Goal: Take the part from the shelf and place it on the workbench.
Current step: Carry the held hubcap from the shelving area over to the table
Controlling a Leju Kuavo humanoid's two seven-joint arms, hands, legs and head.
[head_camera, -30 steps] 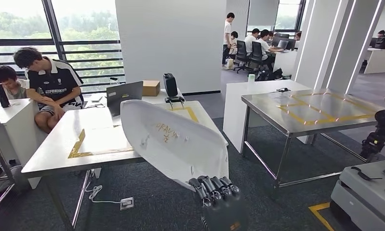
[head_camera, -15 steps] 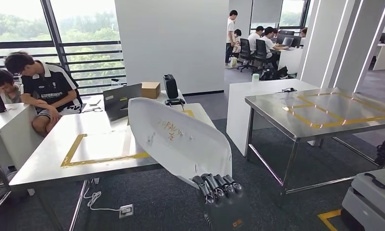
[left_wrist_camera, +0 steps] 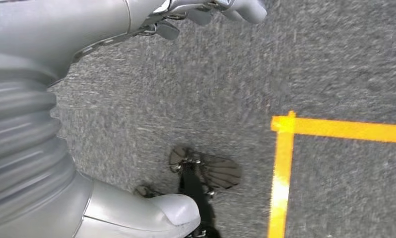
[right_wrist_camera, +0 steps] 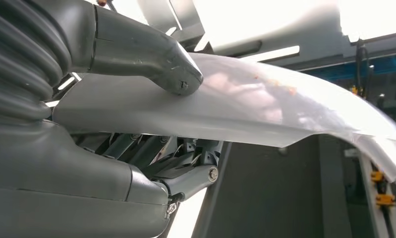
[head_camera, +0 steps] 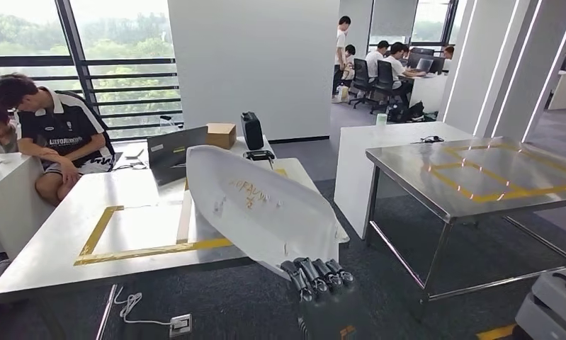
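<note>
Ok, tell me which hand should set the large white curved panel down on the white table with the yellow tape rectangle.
The right hand. It already grips the large white curved panel at its near end, thumb pressed on top, above the white table with the yellow tape rectangle. The left hand hangs over grey carpet, holding nothing.

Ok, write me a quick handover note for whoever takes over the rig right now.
Right hand grips the white part by its near end, thumb pressed on top. Left hand hangs over the carpet, holding nothing; whether it is open is unclear.
Done: part is off the shelf and in hand.
Left: set it down on a workbench; the white table with a yellow tape outline lies just ahead.
</note>
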